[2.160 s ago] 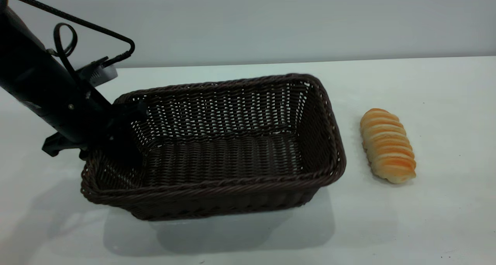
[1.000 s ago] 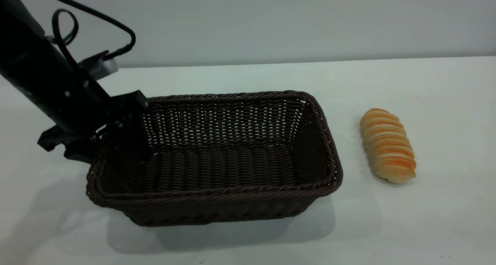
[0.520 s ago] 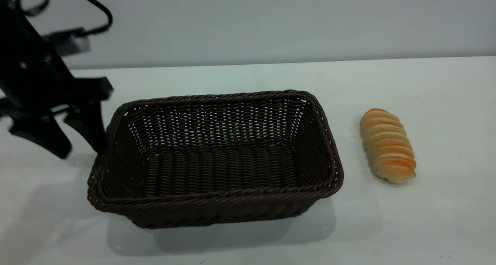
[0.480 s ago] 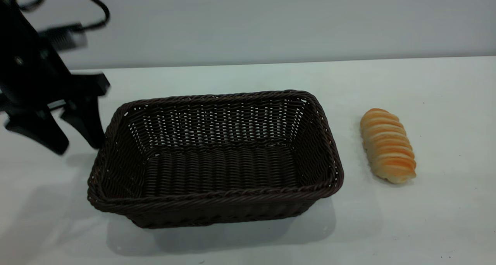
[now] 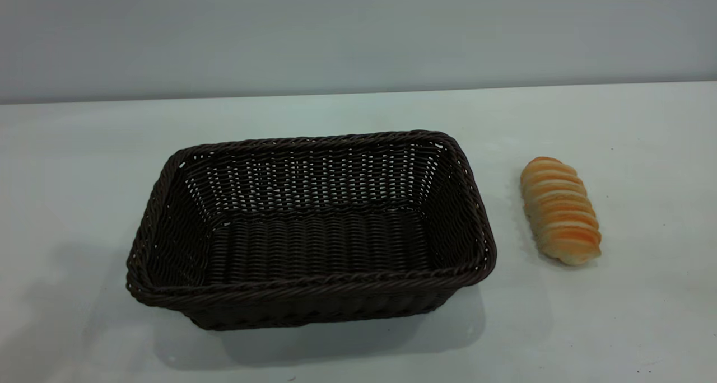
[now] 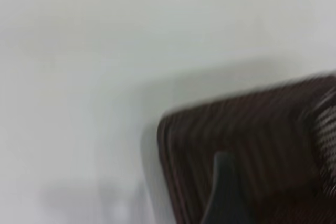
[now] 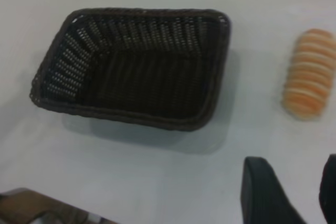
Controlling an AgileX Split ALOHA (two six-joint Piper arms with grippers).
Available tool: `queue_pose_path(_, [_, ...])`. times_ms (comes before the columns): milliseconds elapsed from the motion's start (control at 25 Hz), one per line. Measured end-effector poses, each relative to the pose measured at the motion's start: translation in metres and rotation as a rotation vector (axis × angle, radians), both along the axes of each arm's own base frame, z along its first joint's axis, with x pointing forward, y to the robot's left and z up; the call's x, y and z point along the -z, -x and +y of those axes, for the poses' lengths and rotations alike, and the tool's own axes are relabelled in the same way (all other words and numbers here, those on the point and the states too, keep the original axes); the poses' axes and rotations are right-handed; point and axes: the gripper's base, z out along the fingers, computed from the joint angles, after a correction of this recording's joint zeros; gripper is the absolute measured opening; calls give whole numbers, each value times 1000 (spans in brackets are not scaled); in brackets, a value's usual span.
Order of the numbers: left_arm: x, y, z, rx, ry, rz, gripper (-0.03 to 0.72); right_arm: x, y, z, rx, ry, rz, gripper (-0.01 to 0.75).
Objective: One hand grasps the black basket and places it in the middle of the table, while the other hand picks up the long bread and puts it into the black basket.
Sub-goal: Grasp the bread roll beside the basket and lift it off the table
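Exterior view: the large dark brown-black woven wicker basket (image 5: pixel 311 232) sits empty and level near the middle of the wide white-grey matte table (image 5: pixel 644 327), so the first half of the job appears done. The small oblong orange-and-cream ridged loaf of bread (image 5: pixel 560 210) lies on the tabletop just beside the basket's short end, apart from it and untouched. Neither arm shows here.

Left wrist view: only one black fingertip of the left gripper (image 6: pixel 226 190) is in sight, blurred, with the basket's outer wall (image 6: pixel 252 145) beyond it and nothing caught against it. Whether its fingers are spread or closed cannot be told.

Right wrist view: the right gripper (image 7: pixel 296 192) hangs well above the table with its two dark fingers (image 7: pixel 265 192) spread and holding nothing. The loaf (image 7: pixel 310 73) lies ahead of the fingertips, well apart from them, and the basket (image 7: pixel 131 69) lies farther off to one side. What is left, judging by this, is the whole second half: reaching the loaf, closing on it, and carrying it over the braided rim into the basket.
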Motion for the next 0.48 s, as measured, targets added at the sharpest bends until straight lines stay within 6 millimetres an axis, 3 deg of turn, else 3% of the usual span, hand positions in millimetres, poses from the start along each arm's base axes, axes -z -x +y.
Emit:
queue_pose_path(120, [-42, 45, 6, 15, 10, -163, 573, 11, -39, 3, -18, -8, 34, 319])
queue_pose_path(240, [-69, 92, 13, 36, 5, -281, 573, 29, -72, 6, -22, -29, 92, 397])
queue_pose_path(480, [-90, 167, 23, 63, 6, -407, 573, 61, -126, 7, -22, -10, 158, 465])
